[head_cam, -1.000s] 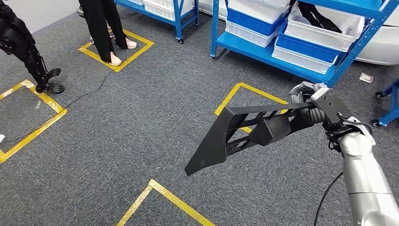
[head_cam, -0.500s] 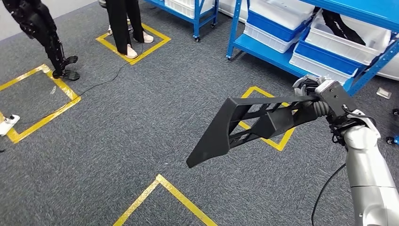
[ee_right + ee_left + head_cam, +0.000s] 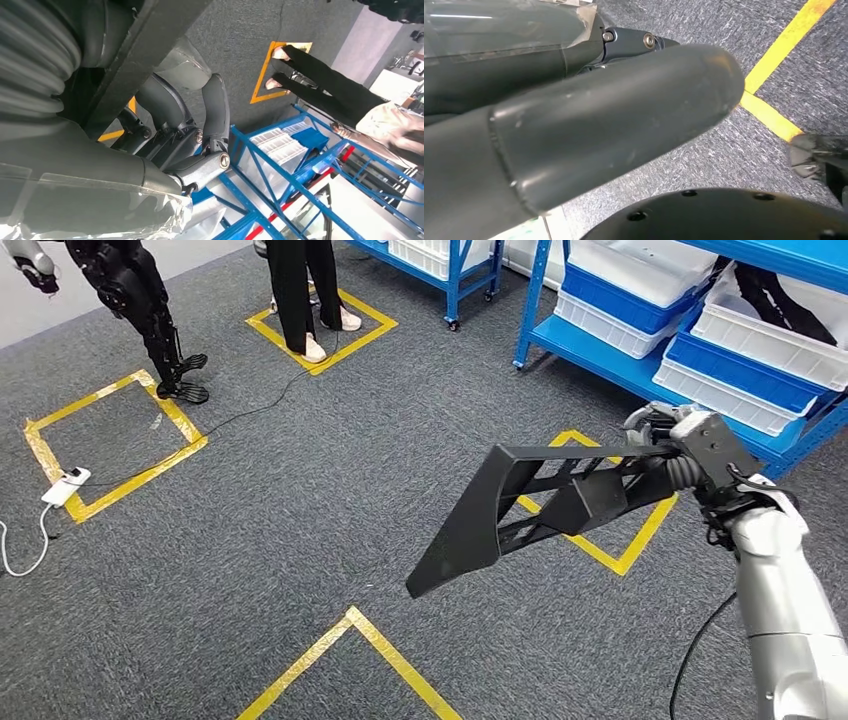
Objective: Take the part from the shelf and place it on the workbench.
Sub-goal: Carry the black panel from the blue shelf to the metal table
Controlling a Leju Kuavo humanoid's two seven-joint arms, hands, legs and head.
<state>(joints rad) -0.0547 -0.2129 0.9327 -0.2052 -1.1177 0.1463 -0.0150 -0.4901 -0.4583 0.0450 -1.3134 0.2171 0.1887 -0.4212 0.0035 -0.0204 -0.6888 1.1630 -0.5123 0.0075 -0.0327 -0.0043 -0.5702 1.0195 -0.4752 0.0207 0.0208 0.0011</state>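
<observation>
The whole picture has slid since a second ago, so the camera has turned and the things on the floor did not walk. The blue shelf (image 3: 640, 350) with its white bins (image 3: 770, 335) now sits further to the right. The person's legs (image 3: 300, 295) in black trousers and the other black robot (image 3: 140, 300) have come further into the head view. A white power strip (image 3: 62, 487) with a cord now shows by a yellow tape square (image 3: 120, 445) on the grey carpet (image 3: 280, 520).

The right hand (image 3: 690, 455) still grips the black part (image 3: 540, 505) at its narrow end. The part is a long, flat frame with open gaps, held out in the air above the carpet, its wide end pointing to the robot's left and tipped down. It looks the same against the arm as before.

In the right wrist view the fingers (image 3: 210, 115) curl around a dark bar of the part (image 3: 145, 50), with the shelf (image 3: 280, 170) behind them.

In the left wrist view a thick grey thumb (image 3: 614, 125) of the left hand (image 3: 589, 100) is very close and blurry. I cannot tell if those fingers are apart or closed. The top of the shelf is cut off in the head view.
</observation>
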